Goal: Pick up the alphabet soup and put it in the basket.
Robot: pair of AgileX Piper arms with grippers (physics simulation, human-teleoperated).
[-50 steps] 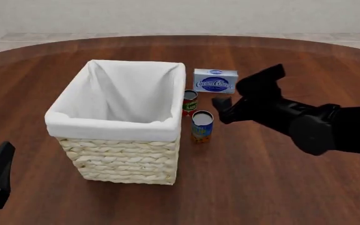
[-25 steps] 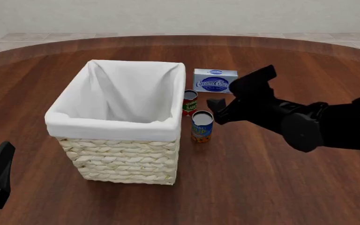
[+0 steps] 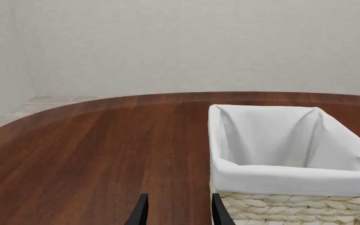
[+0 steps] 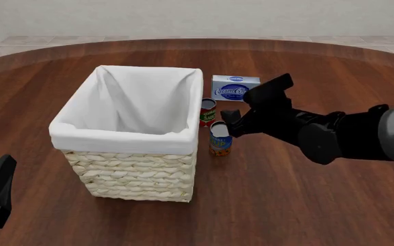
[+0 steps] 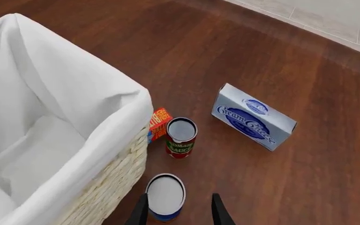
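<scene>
Right gripper (image 4: 233, 123) open, fingers spread wide, poised just above the soup can (image 4: 220, 138). Can stands upright beside the basket (image 4: 125, 134), directly below. Approach step; next needs a straight descent, then closing around the can.

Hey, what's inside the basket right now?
The basket shows only its white cloth lining; no can or box lies in the visible part. Its near inside wall hides some of the bottom.
</scene>
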